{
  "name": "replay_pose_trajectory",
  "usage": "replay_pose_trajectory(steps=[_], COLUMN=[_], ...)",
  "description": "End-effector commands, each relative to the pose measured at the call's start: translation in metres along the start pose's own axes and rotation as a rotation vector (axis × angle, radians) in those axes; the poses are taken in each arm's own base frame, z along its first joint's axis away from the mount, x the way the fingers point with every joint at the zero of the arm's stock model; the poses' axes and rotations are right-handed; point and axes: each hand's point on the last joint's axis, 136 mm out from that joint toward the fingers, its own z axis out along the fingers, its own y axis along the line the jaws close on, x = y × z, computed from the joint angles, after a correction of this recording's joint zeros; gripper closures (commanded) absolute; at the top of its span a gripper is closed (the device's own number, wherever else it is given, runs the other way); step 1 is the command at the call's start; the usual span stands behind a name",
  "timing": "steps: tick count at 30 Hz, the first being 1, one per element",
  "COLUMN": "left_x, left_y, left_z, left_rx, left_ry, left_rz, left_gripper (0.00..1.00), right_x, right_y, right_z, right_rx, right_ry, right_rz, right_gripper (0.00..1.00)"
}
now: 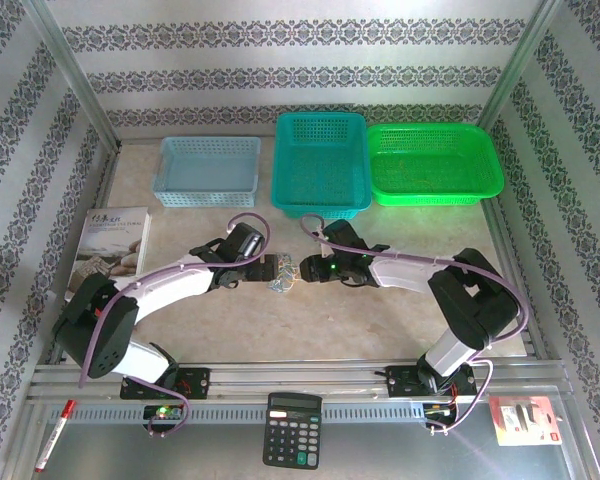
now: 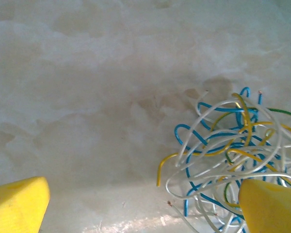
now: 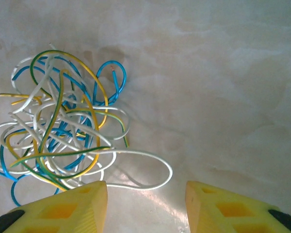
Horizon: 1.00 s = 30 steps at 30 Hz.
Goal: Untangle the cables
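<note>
The cables lie on the table, outside the baskets.

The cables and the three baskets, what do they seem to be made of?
The cables: thin wires in smooth, slightly glossy plastic insulation, white, blue, yellow and green-yellow. They hold springy loops, so there is probably a metal core inside. The light blue basket, teal basket and green basket: likely moulded plastic, judging by uniform bright colour and perforated walls.
</note>
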Motion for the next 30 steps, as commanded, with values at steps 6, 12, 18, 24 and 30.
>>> replay_pose_trajectory(steps=[6, 12, 18, 24, 30], left_x=[0.006, 0.014, 0.017, 0.017, 0.017], left_y=[0.021, 0.027, 0.028, 0.028, 0.027], left_z=[0.011, 0.019, 0.023, 0.023, 0.022], left_rx=[-0.090, -0.114, -0.116, -0.115, -0.109], left_ry=[0.002, 0.024, 0.031, 0.030, 0.028], left_rz=[-0.021, -0.014, -0.015, -0.014, -0.018], left_gripper=[0.00, 0.00, 0.00, 0.00, 0.00], right_x=[-0.013, -0.012, -0.010, -0.010, -0.014], right_y=[0.005, 0.009, 0.010, 0.012, 0.018], right_z=[0.011, 0.016, 0.015, 0.008, -0.007], right_rx=[0.007, -0.016, -0.020, -0.035, -0.051], right_ry=[-0.004, 0.012, 0.013, 0.002, -0.027], right_rz=[-0.059, -0.056, -0.056, -0.058, -0.063], right_gripper=[0.54, 0.57, 0.62, 0.83, 1.00])
